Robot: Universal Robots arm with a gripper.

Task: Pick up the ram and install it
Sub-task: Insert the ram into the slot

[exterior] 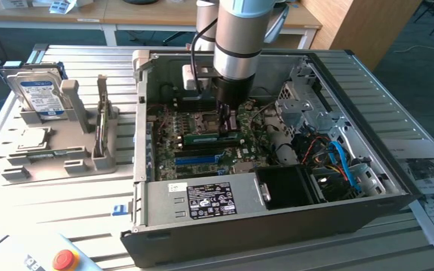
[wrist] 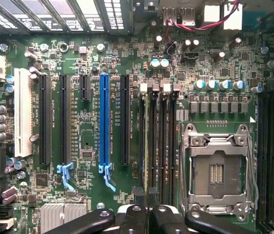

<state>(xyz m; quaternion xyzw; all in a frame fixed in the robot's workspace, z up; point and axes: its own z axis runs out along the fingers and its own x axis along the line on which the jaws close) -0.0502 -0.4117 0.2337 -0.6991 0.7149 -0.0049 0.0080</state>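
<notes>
Hand (exterior: 228, 130) closed on the green ram (exterior: 202, 137), at the memory slots (wrist: 162, 146) of the motherboard (wrist: 88, 122) inside the open computer case (exterior: 277, 226).

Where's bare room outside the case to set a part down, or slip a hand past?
Bare slatted table between the grey fixture and the red button; more slats beyond the case on the exterior view's right, farther back than the papers. Crowded: inside the case, where the gripper holds the ram amid cables.
</notes>
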